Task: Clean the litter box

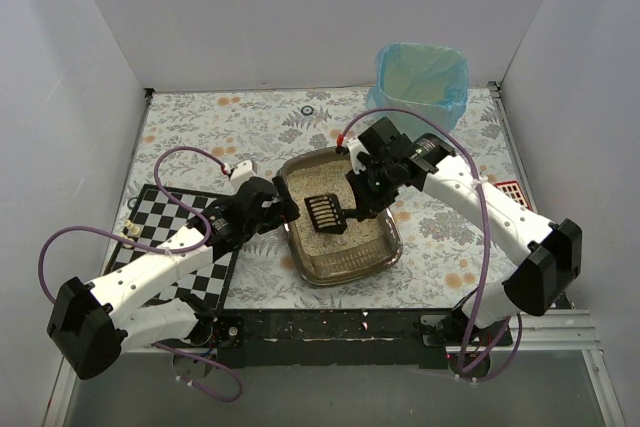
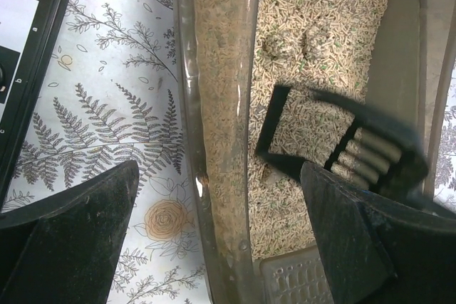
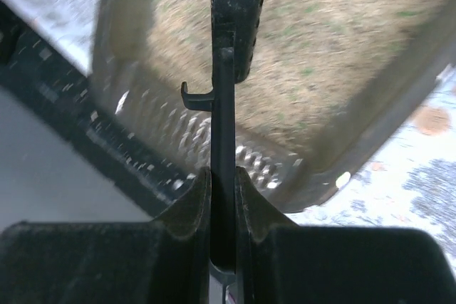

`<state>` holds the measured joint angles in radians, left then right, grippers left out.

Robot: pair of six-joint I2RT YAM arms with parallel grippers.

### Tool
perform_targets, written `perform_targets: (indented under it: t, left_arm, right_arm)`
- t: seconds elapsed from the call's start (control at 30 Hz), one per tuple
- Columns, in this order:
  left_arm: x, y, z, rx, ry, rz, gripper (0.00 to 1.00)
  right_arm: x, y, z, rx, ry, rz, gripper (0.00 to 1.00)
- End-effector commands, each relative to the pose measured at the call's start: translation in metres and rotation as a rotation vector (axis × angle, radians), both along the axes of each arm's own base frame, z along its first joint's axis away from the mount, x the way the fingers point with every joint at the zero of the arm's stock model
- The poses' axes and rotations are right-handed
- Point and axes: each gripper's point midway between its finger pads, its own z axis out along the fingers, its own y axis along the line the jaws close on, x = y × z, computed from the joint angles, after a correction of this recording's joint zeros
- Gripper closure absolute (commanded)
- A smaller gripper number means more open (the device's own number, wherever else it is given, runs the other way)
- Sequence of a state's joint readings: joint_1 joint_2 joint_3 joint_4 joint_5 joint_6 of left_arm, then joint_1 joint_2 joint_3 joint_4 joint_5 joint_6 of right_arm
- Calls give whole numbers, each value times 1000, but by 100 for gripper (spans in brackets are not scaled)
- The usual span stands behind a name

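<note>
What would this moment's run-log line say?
left jaws: open, astride litter box wall | right jaws: shut on scoop handle | scoop head: over litter

White arms (image 1: 150,282), black joints (image 1: 85,322), matte-black left claw (image 2: 219,176) and right claw (image 3: 221,183) (purple cables (image 1: 195,149) loop along each).

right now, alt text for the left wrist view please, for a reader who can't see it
The left gripper, jaws wide open, straddles one wall of the litter box, floral tablecloth on one side, litter on the other. A black slotted scoop is over the litter.
</note>
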<state>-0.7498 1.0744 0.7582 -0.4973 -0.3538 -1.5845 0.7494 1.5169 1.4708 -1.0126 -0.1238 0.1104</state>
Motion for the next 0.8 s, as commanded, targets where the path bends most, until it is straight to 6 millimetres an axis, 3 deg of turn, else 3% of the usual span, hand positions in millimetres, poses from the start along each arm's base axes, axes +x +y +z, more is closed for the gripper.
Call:
perform_targets:
  t: [0.0,0.23,0.33,0.4,0.5,0.7,0.77]
  left_arm:
    - [-2,0,0,-2,-15,-18,2]
    - [-3,-5,2,-26,-26,-44,2]
    - [-3,-1,-1,-6,-23,-38,2]
    - [-2,1,-1,4,-25,-26,2]
    - [0,5,-1,19,-35,-16,2]
    - [3,6,0,33,-49,-15,2]
    - [4,4,0,31,-51,-19,2]
  right_arm:
    - [-54,21,17,244,107,246,99]
    - [-69,-1,-26,108,237,195,99]
    - [-47,-19,-33,-16,137,101,99]
    - [-28,-40,-31,-138,62,4,99]
    - [-10,-56,-23,-205,-3,-65,99]
    - [17,-70,-7,-272,-140,-98,99]
    - [23,-60,0,-225,-161,-81,99]
